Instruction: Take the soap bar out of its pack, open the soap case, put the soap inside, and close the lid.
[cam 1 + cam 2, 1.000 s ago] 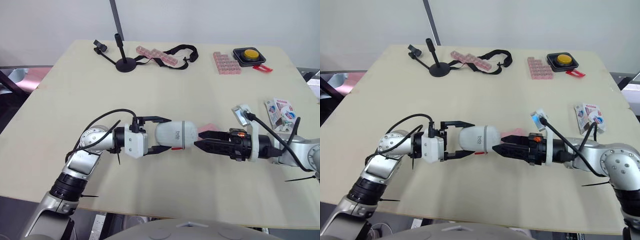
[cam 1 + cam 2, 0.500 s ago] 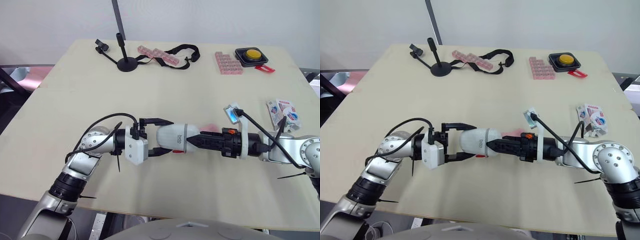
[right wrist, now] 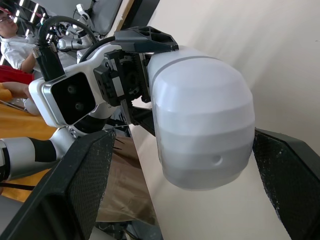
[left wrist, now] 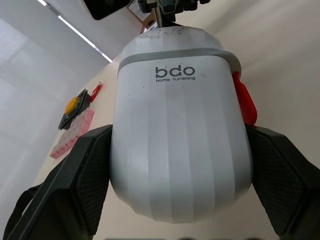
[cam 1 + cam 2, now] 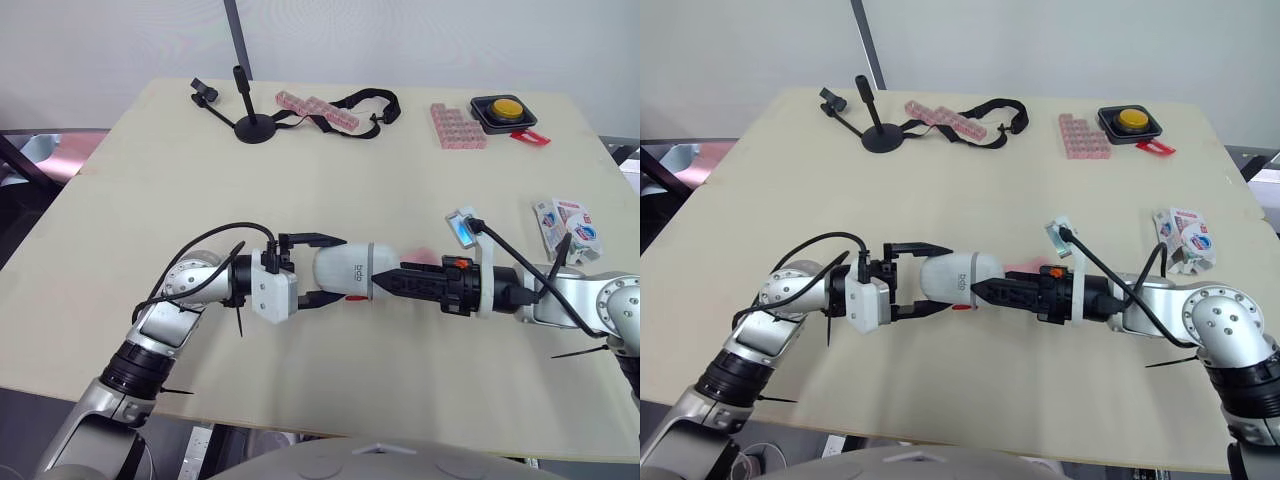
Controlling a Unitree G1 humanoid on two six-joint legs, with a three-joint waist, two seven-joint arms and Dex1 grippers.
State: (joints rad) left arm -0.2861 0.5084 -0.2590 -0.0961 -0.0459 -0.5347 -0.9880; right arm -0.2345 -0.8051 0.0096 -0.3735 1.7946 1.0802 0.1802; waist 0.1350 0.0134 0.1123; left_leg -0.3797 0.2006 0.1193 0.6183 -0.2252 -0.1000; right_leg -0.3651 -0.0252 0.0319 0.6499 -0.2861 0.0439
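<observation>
Stiff, likely slick plastic case [image 5: 356, 272], sides clamped by left gripper [image 5: 337, 268]; right gripper [image 5: 392, 283], fingers spread, should pinch its right end.

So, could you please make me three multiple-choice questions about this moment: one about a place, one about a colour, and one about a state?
1. Where does the soap pack lie on the table?
A. near its right edge
B. at its far left corner
C. at the middle of its far edge

2. What colour is the tab on the side of the soap case?
A. blue
B. red
C. green

3. In what state is the left end effector?
A. open, away from everything
B. shut on the soap pack
C. shut on the soap case

Answers:
1 A: the pack lies by the right edge, apart from the case.
2 B: the left wrist view shows a red tab.
3 C: its two fingers press on both sides of the case.
</observation>
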